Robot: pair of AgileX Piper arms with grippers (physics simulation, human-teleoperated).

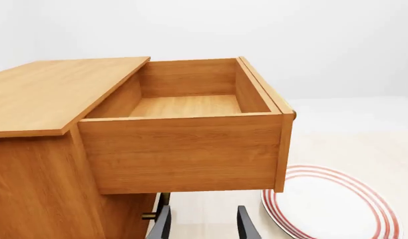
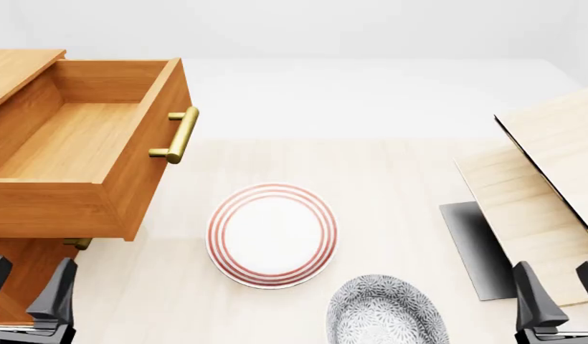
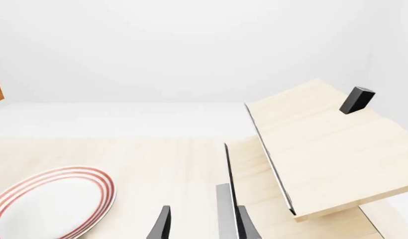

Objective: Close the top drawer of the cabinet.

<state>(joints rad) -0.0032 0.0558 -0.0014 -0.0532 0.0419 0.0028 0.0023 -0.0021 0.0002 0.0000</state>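
The cabinet point(image 2: 12, 75) stands at the table's far left, orange-brown wood. Its top drawer point(image 2: 74, 143) is pulled well out and is empty inside, with a brass bar handle point(image 2: 179, 136) on the front that faces right. In the left wrist view the top drawer point(image 1: 184, 149) shows from its side, jutting out past the cabinet point(image 1: 51, 89). My left gripper point(image 2: 26, 294) hangs open and empty near the front edge, below the drawer's near side and apart from it. My right gripper point(image 2: 557, 294) is open and empty at the front right, far from the cabinet.
A red-ringed white plate point(image 2: 272, 235) lies mid-table, right of the drawer. A grey patterned plate point(image 2: 385, 312) sits nearer the front. Pale wooden boards point(image 2: 552, 179) on a dark base point(image 2: 476, 247) lean at the right. A lower drawer's brass handle point(image 1: 149, 215) pokes out under the open drawer.
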